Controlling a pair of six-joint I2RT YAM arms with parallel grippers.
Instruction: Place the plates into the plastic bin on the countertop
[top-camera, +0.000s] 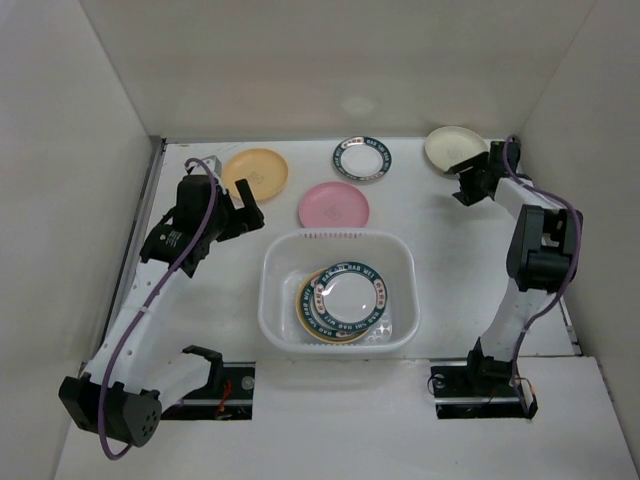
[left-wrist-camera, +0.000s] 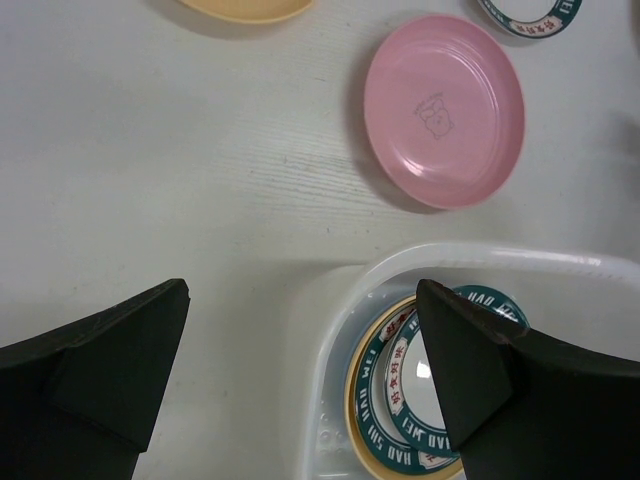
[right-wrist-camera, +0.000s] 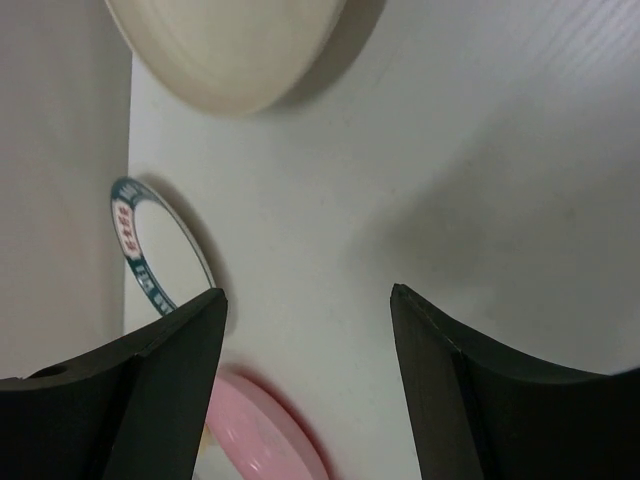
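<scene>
- White plastic bin (top-camera: 268, 300), holding stacked green-rimmed plates (top-camera: 347, 298), lies just right of the left gripper (top-camera: 250, 208), whose jaws are spread and empty.
- Cream plate (top-camera: 452, 146) sits just beyond the right gripper (top-camera: 462, 183), whose jaws are parted and empty.

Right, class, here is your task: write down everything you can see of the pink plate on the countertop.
The pink plate is small, round and plain glossy pink. It looks like plastic, with a shallow raised rim and a faint little drawing at its centre. It lies flat, right side up, on the white countertop, just beyond the far wall of the plastic bin, outside it and apart from it. Nothing rests on it.
</scene>
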